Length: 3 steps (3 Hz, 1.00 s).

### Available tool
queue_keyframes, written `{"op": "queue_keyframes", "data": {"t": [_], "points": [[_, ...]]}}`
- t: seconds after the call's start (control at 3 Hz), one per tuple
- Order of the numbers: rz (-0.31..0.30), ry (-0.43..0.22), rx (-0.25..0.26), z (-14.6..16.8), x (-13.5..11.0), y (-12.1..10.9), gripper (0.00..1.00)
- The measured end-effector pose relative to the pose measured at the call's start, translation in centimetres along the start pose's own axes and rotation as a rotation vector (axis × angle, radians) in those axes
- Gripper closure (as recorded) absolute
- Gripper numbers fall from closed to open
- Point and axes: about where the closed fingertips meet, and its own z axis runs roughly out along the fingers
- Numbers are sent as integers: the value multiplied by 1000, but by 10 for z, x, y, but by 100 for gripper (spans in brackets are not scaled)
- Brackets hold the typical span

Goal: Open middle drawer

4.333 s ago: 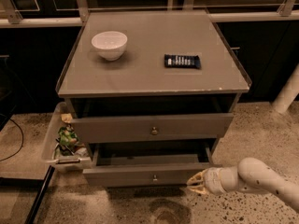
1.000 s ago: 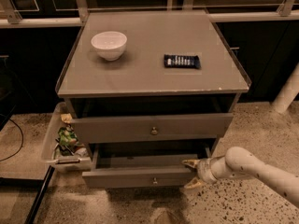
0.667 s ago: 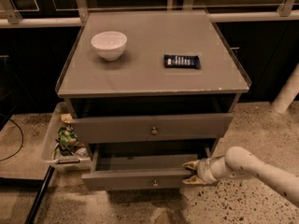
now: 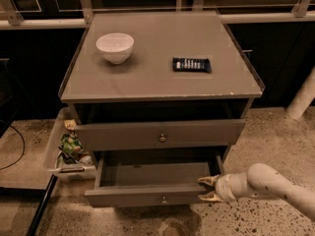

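The middle drawer [image 4: 147, 194] is pulled further out, just left of the gripper [image 4: 201, 190], jaws nearly closed; opening is judged nearly done.

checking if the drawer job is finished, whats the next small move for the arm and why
Probably a short pull on the middle drawer straight out from the cabinet. The gripper sits at the right end of its front, and the tray is only partly out, its back part under the upper drawer.

matt middle drawer [image 4: 123, 135], brass knob [image 4: 162, 138], smooth claw [image 4: 203, 190] by bottom drawer [image 4: 138, 196]
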Motion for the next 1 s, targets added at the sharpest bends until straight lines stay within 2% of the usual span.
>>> {"op": "queue_keyframes", "data": {"t": [1.0], "points": [[0,0,0,0,0,0,26]]}}
